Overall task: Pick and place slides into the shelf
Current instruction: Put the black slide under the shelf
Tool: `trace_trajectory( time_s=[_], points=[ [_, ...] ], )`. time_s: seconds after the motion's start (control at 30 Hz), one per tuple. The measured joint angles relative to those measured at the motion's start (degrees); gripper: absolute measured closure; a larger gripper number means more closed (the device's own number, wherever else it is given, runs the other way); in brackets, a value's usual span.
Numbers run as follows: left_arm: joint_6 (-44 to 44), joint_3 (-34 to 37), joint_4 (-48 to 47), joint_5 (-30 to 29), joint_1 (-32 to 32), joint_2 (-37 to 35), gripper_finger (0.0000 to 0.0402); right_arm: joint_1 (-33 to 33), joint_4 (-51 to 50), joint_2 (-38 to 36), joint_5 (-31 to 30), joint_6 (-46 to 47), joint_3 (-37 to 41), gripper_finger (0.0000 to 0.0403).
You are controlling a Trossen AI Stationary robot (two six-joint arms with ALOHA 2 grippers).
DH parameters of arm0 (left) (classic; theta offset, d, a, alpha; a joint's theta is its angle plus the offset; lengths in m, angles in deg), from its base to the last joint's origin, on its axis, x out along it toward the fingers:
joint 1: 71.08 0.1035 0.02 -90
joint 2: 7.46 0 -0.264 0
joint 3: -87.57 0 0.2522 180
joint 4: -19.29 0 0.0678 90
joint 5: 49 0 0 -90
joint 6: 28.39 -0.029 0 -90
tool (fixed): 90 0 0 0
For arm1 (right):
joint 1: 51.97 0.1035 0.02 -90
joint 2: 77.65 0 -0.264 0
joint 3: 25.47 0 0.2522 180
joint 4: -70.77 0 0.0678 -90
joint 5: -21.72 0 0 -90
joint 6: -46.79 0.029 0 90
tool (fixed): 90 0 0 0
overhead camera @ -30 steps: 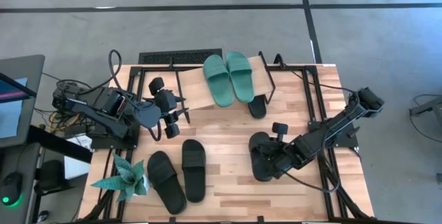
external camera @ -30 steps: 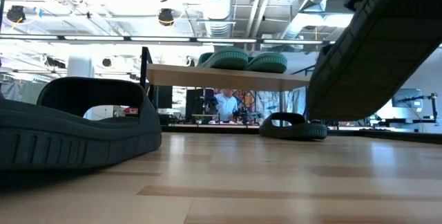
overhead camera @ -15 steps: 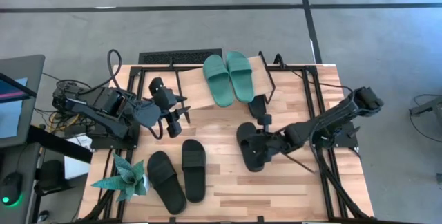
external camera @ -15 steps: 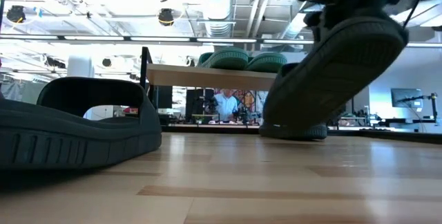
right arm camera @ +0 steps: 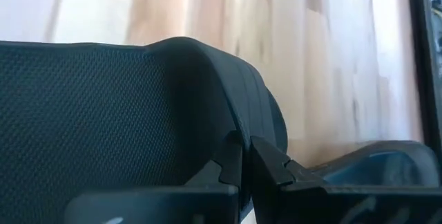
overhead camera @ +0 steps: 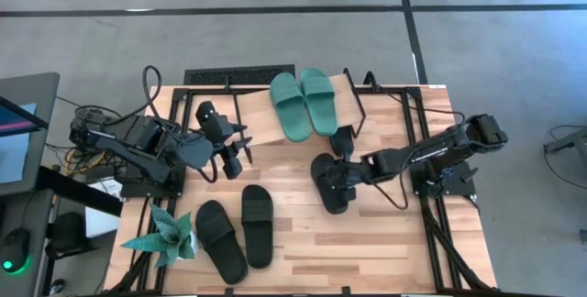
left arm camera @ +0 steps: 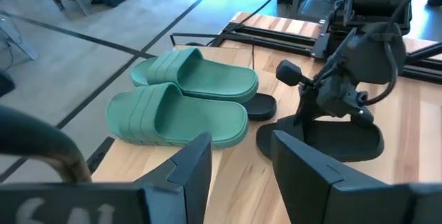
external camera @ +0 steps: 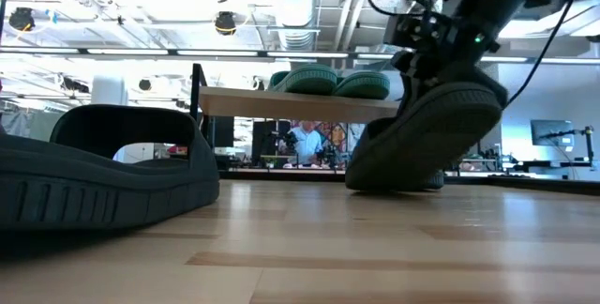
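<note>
Two teal slides [overhead camera: 304,103] lie side by side on the slanted wood shelf [overhead camera: 261,121] at the table's far middle. One black slide [overhead camera: 341,140] lies on the table under the shelf's right end. Two black slides [overhead camera: 235,229] lie side by side near the front left. My right gripper [overhead camera: 343,172] is shut on a fourth black slide [overhead camera: 327,183] just in front of the shelf. My left gripper [overhead camera: 240,153] hovers open and empty by the shelf's left end. My right gripper pinches the edge of the black slide's wide strap [right arm camera: 219,124] between its two fingers [right arm camera: 231,163]. It comes steeply down from the table's right side. The slide is tilted, one end raised [external camera: 459,107] and the other low by the tabletop [external camera: 370,180]; whether that end touches, I cannot tell.
A teal paper plant [overhead camera: 166,236] stands at the front left corner. Black metal frames [overhead camera: 417,123] run along the table's sides and far edge. Bare wood lies at the front right [overhead camera: 367,242].
My right gripper has carried the black slide from the table's front right toward the left and far edge, up to the shelf's front. The slide has stayed tilted in the hold and has come lower toward the tabletop.
</note>
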Motion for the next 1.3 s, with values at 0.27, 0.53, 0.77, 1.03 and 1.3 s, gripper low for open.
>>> trace_trajectory(
  time_s=[0.27, 0.53, 0.77, 1.03, 1.3],
  points=[
    [0.02, 0.0, -0.01, -0.88, 0.03, 0.0, 0.0262, -5.71, 0.61, 0.0, 2.54, -2.69, 0.02, 0.0402],
    [0.0, 0.0, -0.62, -0.85, 0.03, 0.0, 0.0262, -7.29, 0.27, 0.0, 5.92, -2.85, 0.0, 0.0372],
    [-0.31, 0.0, -0.6, -0.85, 0.03, 0.0, 0.0262, -7.29, -1.15, 0.0, 6.61, -3.7, 0.0, 0.0346],
    [-0.39, 0.0, -0.55, -0.85, 0.03, 0.0, 0.0262, -7.29, -2.56, 0.02, 8.78, -3.43, 0.02, 0.0334],
    [-0.26, 0.0, -0.51, -0.85, 0.03, 0.0, 0.0262, -7.29, -2.86, 0.04, 8.87, -2.21, 0.02, 0.0301]
  ],
)
